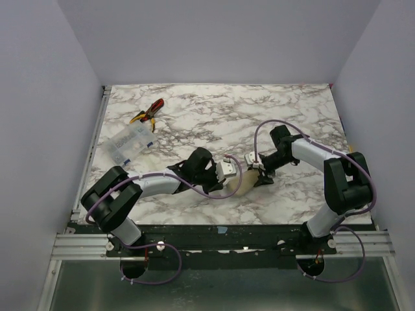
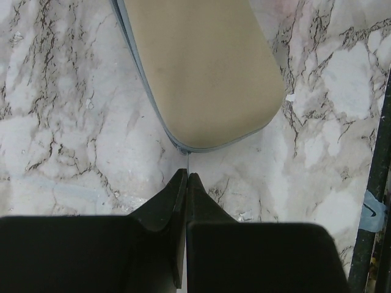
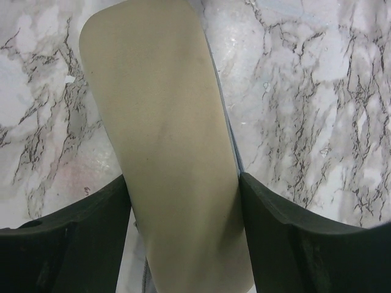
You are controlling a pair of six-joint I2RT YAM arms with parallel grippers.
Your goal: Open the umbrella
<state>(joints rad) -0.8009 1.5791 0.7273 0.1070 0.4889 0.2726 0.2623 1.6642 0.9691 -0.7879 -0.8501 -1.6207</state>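
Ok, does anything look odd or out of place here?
Nothing looks spilled or damaged. The right end effector grips a cream sleeve lying on the table. Pliers and a clear plastic box sit apart at the far left.

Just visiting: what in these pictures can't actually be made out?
- Pale lavender folding umbrella: both wrist views show only a thin edge; the cream tube-shaped fabric sleeve covers the rest.
- Left tool: shut, left wrist view; whether it pinches the thin thread there is too fine to tell.
- Clear plastic compartment box: top view, contents too small.
- Sleeve's near end: right wrist view, cut off by the bottom edge.
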